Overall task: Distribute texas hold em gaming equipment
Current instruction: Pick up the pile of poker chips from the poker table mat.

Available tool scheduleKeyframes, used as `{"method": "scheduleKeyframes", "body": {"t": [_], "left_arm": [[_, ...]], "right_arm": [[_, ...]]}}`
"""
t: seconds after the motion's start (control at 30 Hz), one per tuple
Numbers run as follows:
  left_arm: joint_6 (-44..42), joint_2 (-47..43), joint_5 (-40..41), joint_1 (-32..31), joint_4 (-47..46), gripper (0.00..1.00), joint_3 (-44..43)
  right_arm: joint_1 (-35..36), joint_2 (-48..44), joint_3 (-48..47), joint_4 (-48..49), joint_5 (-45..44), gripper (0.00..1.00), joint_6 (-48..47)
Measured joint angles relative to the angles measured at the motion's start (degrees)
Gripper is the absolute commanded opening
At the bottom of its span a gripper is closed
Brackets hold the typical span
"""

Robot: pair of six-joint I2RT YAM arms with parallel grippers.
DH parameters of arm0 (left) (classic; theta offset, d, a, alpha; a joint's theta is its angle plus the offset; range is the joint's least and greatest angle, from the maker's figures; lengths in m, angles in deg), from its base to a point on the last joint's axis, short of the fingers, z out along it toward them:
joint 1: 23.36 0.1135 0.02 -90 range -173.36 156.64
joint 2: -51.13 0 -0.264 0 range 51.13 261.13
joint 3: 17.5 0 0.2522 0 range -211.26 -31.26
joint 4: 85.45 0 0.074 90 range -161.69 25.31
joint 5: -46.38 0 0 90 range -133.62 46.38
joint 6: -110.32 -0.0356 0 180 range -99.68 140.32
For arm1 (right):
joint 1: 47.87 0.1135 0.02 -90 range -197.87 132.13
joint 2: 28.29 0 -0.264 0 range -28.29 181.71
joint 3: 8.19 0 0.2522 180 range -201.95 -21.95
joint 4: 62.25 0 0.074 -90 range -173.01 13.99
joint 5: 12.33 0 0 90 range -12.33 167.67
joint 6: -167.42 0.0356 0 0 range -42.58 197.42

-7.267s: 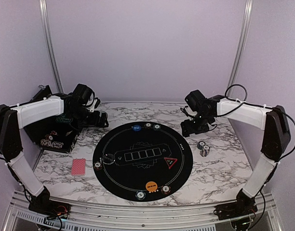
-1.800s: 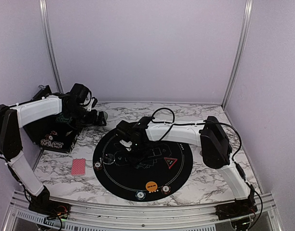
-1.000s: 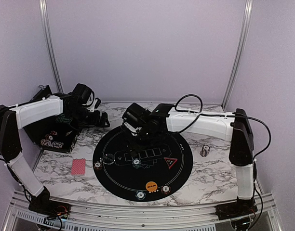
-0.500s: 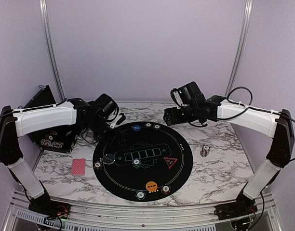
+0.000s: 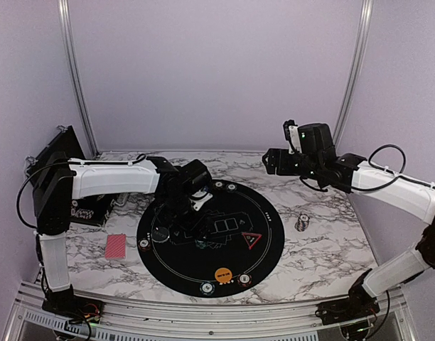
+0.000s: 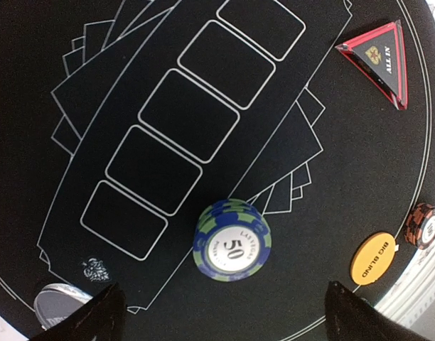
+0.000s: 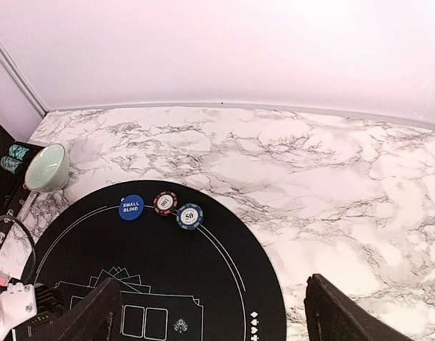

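Left claw [image 6: 224,316]: now over black mat [image 6: 360,177], wide open, empty, above 50 poker chip [image 6: 232,239]. Right claw [image 7: 214,312]: withdrawn, open, empty.

Mat [image 6: 360,163]: matt black, fine-textured, cloth-like face, white printed lines. Table [image 7: 331,163]: smooth marble-pattern top, slight sheen. 50 chip [image 6: 232,240]: moulded-plastic look, satin rim, glossier centre label. Triangle marker [image 6: 377,62]: translucent red acrylic look, glossy, edges catch light. Orange button [image 6: 372,258]: smooth plastic, low gloss. Bowl [image 7: 47,167]: pale teal, glazed look. Arm shells [image 5: 107,177]: white matt plastic. Corner posts [image 5: 70,71]: bare metal, dull shine.
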Motion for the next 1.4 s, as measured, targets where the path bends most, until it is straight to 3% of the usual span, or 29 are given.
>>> {"method": "scheduleKeyframes", "body": {"t": [0.53,1.4], "left_arm": [[-2.9,9.1,-0.3,-2.6,3.3,0.89,-6.8],[-5.0,12.2,6.8,-4.7,4.7,0.64,-8.3]], "right_arm": [[0.0,-4.7,3.8,4.1,-3.0,0.85,1.4],[0.0,-4.7,4.3,4.5,-3.2,0.85,2.6]]}}
